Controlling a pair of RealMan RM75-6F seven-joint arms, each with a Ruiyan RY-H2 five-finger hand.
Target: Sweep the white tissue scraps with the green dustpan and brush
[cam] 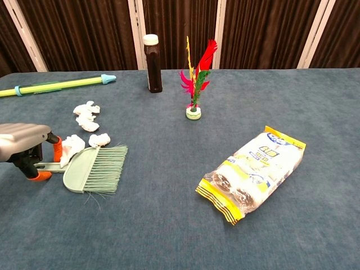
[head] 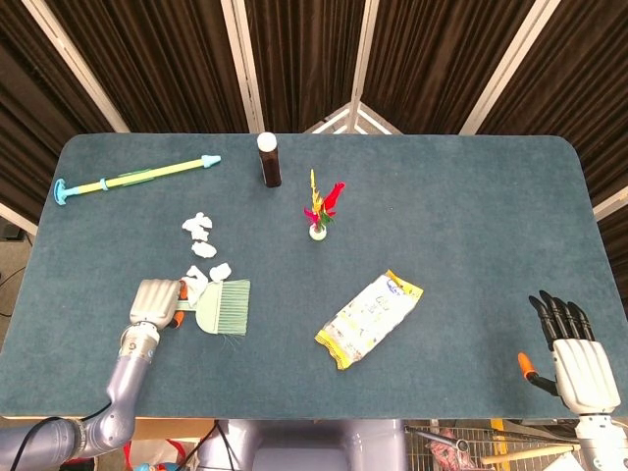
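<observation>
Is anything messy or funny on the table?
Yes: crumpled white tissue scraps lie scattered on the table by the green brush, and the snack bag lies flat at a slant.

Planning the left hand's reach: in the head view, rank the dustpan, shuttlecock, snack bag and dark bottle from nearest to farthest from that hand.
From the left hand:
1. Dustpan, right beside it, with its handle at the fingers.
2. Dark bottle, up at the far edge; too close to call against 3.
3. Shuttlecock, mid-table.
4. Snack bag, toward the right.
</observation>
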